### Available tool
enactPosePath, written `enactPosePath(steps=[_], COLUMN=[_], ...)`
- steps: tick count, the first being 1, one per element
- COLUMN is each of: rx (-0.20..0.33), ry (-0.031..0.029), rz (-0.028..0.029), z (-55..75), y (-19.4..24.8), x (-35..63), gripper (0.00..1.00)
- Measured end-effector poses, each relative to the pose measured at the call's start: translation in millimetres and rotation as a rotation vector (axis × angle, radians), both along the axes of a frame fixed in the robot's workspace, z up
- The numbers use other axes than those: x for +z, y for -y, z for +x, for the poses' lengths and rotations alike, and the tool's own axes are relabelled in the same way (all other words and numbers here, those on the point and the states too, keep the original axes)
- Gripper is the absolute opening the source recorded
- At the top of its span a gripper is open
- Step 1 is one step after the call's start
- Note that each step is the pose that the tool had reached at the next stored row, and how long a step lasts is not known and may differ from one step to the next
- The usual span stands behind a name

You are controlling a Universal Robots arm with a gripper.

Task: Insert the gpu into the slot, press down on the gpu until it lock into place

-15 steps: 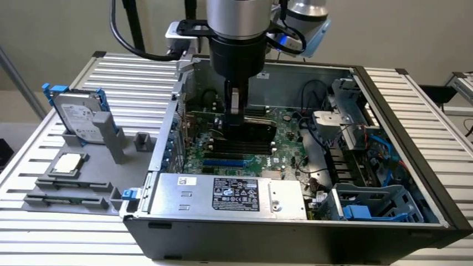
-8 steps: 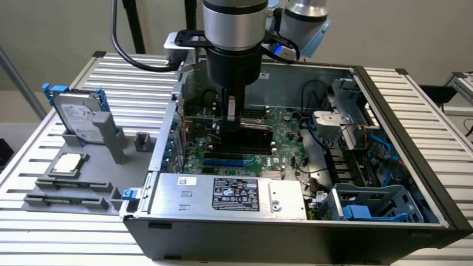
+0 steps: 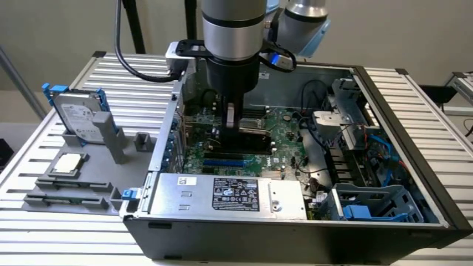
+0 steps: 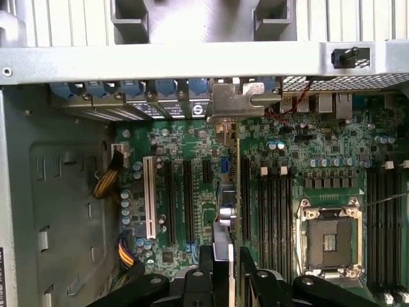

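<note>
The room has a plain beige wall (image 3: 59, 27) behind the work place. The surface is a table (image 3: 414, 105) of silver metal slats, which runs out on both sides of a big black computer case (image 3: 296, 238). The case lies on its side with the cover off.

The grey arm (image 3: 232, 27) comes straight down into the case from above. Inside, at the near wall, lies a silver power supply (image 3: 229, 194) with a black label. Behind it is the green motherboard (image 3: 284, 124). A blue-grey drive cage (image 3: 369, 205) stands at the exterior view's right.

On the table, at the exterior view's left, a grey fixture (image 3: 70, 197) carries a hard drive (image 3: 77, 119) with blue rails, standing upright. A square silver processor (image 3: 68, 163) lies flat nearer to the camera.

The gpu (image 3: 240, 143) hangs on its edge just above the motherboard, directly under the arm, and looks like a black rectangle. The slot (image 3: 225, 164), a bright blue strip, lies just beside it, on the side of the power supply. The card is not seated in a connector.

The gripper (image 4: 227, 259) has its jaws narrow. They close on both sides of the thin upper edge of the gpu, so it has hold of the card.
</note>
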State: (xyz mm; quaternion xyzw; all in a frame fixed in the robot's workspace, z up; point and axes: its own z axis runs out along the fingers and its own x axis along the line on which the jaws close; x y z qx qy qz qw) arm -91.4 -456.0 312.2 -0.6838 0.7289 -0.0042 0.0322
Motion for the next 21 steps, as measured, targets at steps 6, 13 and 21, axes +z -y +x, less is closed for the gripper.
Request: enactPosePath(steps=[6,13,21], rx=[0.0,0.0,0.0], ry=[0.0,0.0001,-0.0001], rz=[0.0,0.0,-0.0004], z=[-1.2,-10.0,-10.9], y=[-1.1,-4.7,-7.2], x=[-10.9,-23.5,-34.8], gripper=[0.27,0.27,0.27])
